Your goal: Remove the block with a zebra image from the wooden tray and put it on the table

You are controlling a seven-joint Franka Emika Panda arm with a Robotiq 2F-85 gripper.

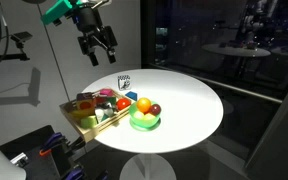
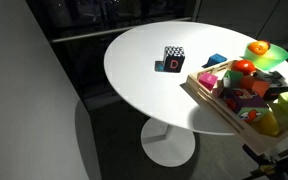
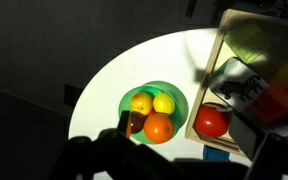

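Observation:
The wooden tray point(image 1: 87, 122) sits at the edge of the white round table point(image 1: 189, 105) and is full of toy pieces; it also shows in an exterior view point(image 2: 209, 101). In the wrist view, a block with a white face and a dark picture point(image 3: 241, 86) lies in the tray point(image 3: 220, 52) next to a red tomato point(image 3: 212, 122); this looks like the zebra block. I cannot pick it out in the exterior views. My gripper point(image 1: 97, 45) hangs high above the table, behind the tray, open and empty.
A green bowl point(image 1: 144, 122) of toy fruit stands beside the tray, also in the wrist view point(image 3: 134, 92). A white black-marked block point(image 1: 125, 83) stands alone on the table point(image 2: 173, 60). A small blue piece point(image 2: 215, 60) lies by the tray.

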